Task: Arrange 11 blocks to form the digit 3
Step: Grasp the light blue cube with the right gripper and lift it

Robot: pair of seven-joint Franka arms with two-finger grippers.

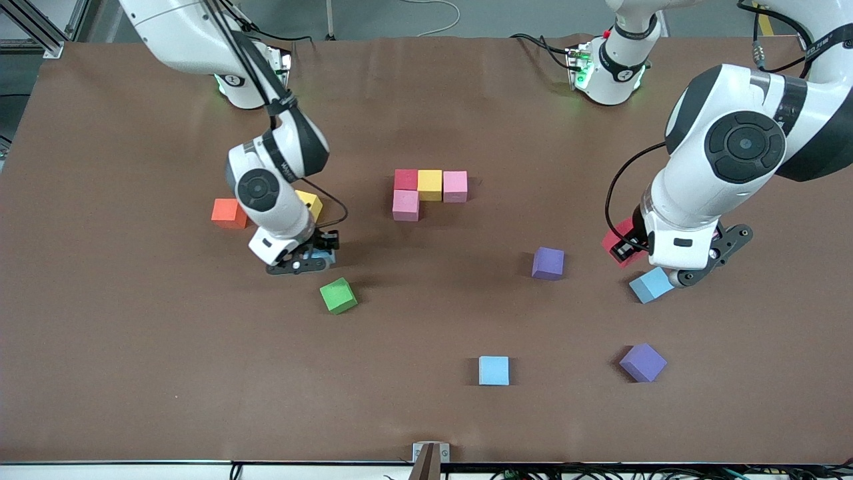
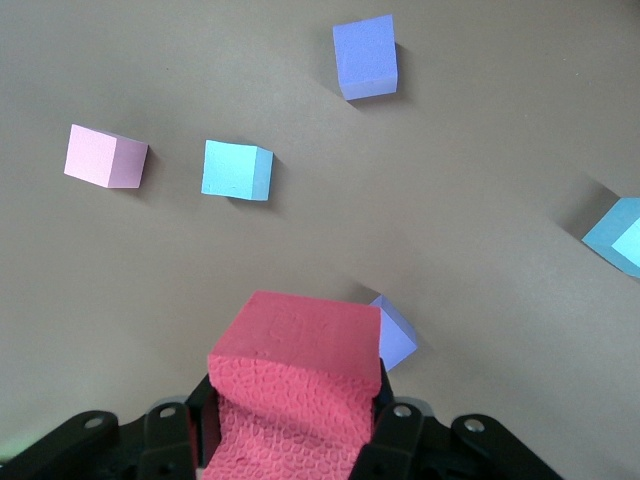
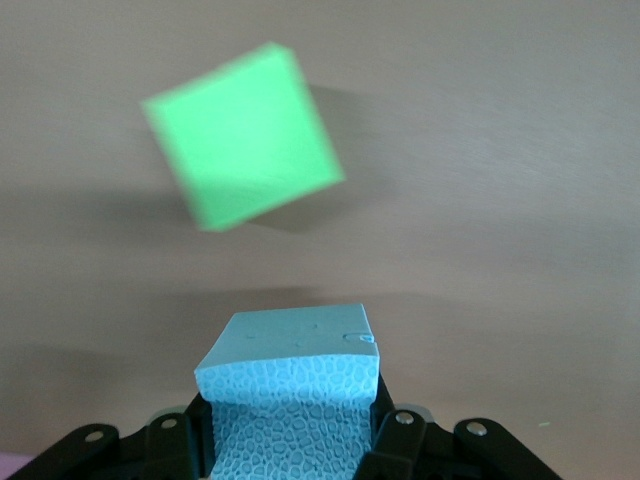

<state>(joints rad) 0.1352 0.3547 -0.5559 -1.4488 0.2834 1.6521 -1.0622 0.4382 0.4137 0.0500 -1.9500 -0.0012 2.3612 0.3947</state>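
The right arm comes down from its base at the table's top edge, elbow bent, wrist pointing down near the middle of its half of the table. The right gripper (image 1: 313, 257) moves a little above the table surface, its fingers (image 3: 395, 440) pressed against both sides of a light blue block (image 3: 290, 400).

The left arm folds in from its base, its big elbow joint high over the table's left-arm end, forearm dropping steeply. The left gripper (image 1: 630, 250) hangs above the table, tilted, with its fingers (image 2: 395, 435) clamped on a red block (image 2: 295, 390) that sits between them and shows clear of the surface.
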